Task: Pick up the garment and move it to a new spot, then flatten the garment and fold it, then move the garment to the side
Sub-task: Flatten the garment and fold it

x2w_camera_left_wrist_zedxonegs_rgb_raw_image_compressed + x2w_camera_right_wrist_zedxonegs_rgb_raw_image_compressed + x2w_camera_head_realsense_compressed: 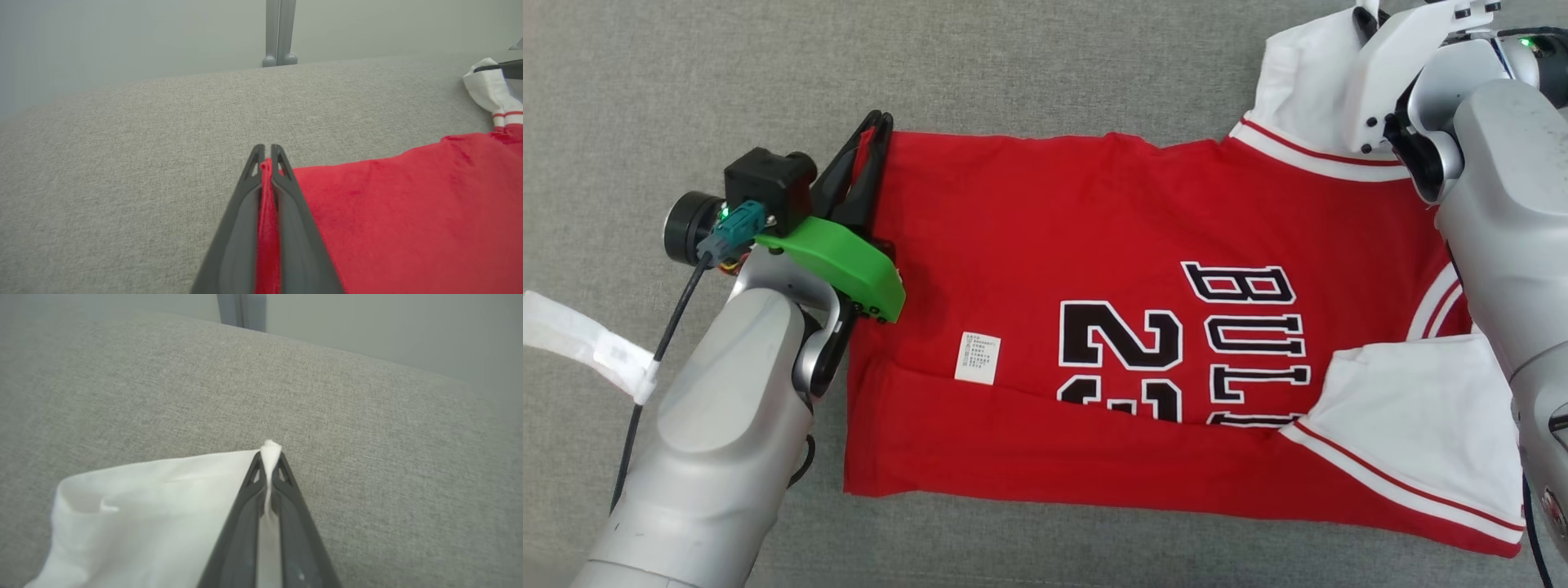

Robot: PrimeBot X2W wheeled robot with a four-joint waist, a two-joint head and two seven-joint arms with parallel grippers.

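grey woven cloth (1054, 65) lies all around our red garment (1094, 212), which is spread flat on it with its near edge folded over. our left gripper (265, 153) pinches the garment's hem corner; our right gripper (269, 457) pinches the garment's far white sleeve (143, 498). a small white label (977, 358) sits on the garment's red body.

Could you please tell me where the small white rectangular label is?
In the head view, the small white rectangular label lies on the red fabric jersey, left of the black number 2 and right of the left arm's green plastic cover.
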